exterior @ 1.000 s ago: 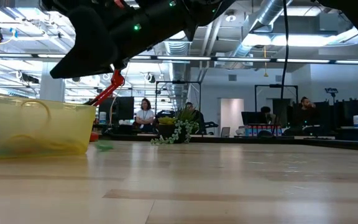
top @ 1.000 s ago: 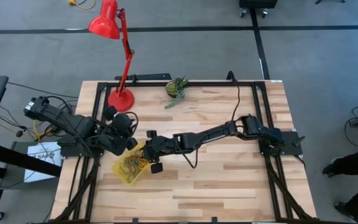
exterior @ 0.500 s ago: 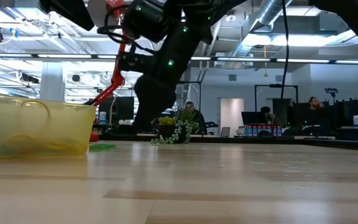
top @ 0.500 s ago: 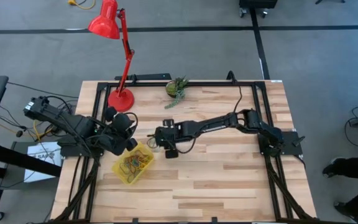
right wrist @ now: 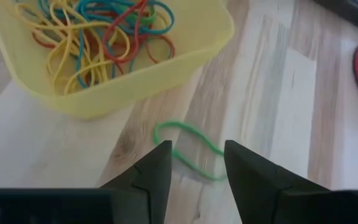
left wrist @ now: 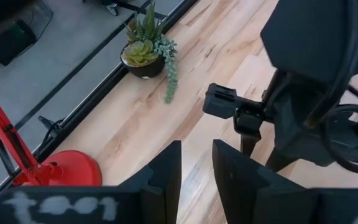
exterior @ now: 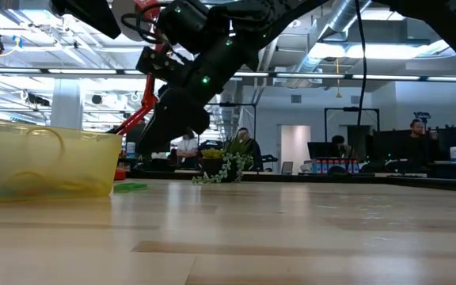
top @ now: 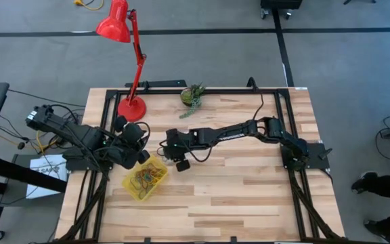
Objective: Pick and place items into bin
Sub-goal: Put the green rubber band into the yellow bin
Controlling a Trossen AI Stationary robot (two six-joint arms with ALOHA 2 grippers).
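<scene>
Wood table (right wrist: 272, 74), green band (right wrist: 188, 149) just beyond right fingers (right wrist: 244, 171), spread, empty.

Bare table (top: 249, 196) all across the side of the bin (top: 145, 179) away from the left arm. Beyond the bin, crowded: right gripper (top: 176, 156) just beside its rim, lamp base (top: 131, 108) and plant (top: 192, 95) farther on.

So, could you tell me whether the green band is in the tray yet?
Out. The green band lies on the table beside the tray.
</scene>
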